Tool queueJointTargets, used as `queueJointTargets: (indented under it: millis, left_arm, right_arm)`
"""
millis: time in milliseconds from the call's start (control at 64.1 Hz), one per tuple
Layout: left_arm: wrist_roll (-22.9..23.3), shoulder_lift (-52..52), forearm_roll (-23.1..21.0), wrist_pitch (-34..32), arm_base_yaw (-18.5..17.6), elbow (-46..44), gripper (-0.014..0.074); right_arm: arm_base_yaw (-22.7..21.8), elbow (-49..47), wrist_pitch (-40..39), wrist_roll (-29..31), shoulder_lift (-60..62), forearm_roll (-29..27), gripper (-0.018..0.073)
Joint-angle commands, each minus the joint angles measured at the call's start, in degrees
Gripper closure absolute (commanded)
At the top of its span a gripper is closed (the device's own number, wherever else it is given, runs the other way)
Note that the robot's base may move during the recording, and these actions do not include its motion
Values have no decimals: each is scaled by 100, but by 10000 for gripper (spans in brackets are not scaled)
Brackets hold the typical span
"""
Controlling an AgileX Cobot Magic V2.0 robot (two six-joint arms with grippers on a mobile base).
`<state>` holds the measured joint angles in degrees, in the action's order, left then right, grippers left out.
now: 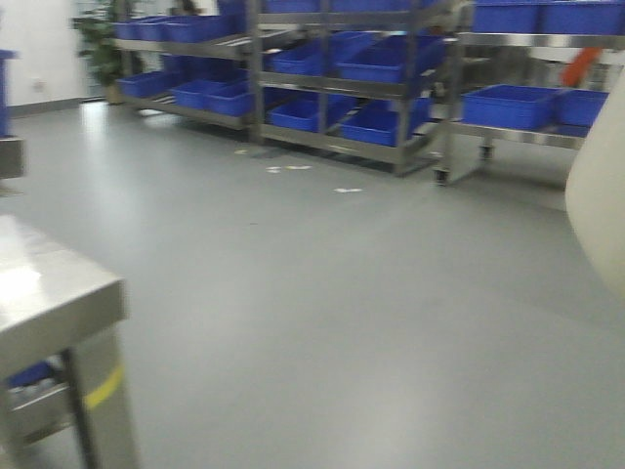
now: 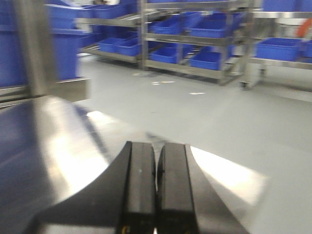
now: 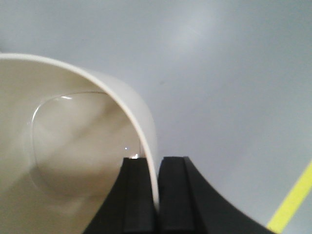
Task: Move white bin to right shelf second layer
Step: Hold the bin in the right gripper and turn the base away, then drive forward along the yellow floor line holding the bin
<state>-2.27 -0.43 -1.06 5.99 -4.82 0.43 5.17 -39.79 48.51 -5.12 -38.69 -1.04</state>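
The white bin (image 3: 73,146) fills the left of the right wrist view, tipped on its side so I look into its hollow. My right gripper (image 3: 155,163) is shut on its rim, one finger inside and one outside, and carries it above the grey floor. A blurred cream edge of the bin (image 1: 598,200) shows at the right of the front view. My left gripper (image 2: 157,148) is shut and empty above a shiny steel tabletop (image 2: 58,146). A steel shelf tier (image 1: 508,135) at the back right carries blue crates; castor wheels show below it, and its rail can be made out under the crates.
Steel racks with blue crates (image 1: 332,68) line the far wall. A steel table corner (image 1: 59,303) with a yellow-taped leg stands at the near left. Open grey floor (image 1: 322,293) lies between. A yellow floor line (image 3: 292,200) shows under the right gripper. A potted plant (image 1: 98,44) stands far left.
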Motion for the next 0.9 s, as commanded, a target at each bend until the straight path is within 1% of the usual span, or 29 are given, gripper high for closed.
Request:
queueJointTargets:
  millis: [0,889]
  left_arm:
    - [30,-84,-43,-476,-1,165,512]
    - [30,-84,-43,-476,-1,165,512]
  right_arm:
    - [-37,-147,-407,31,36,-23,505]
    - [-37,-147,-407,31,36,-23,505]
